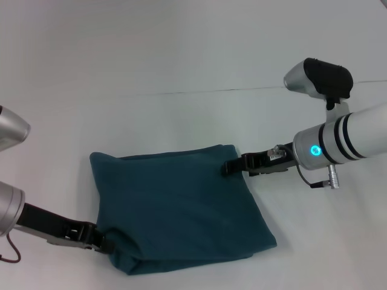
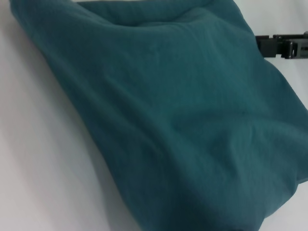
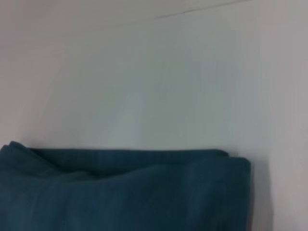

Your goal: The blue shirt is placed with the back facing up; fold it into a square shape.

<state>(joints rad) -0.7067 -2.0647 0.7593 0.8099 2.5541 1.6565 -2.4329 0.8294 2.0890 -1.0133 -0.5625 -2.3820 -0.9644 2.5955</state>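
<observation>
While the pale grey-white tabletop [image 1: 181, 54] stretches away plain and matte, with one thin dark seam [image 1: 199, 91] running across its far side, the blue shirt [image 1: 181, 208] lies near centre, folded into a rough square, plain side up. Left gripper [image 1: 103, 243] is at the near left corner, right gripper [image 1: 233, 167] at the far right corner; the left is clenched on the cloth, but whether the right is clenched, I cannot tell.

Left claw [image 1: 100, 240] low at near left; right claw [image 1: 233, 166] reaches in from right.
</observation>
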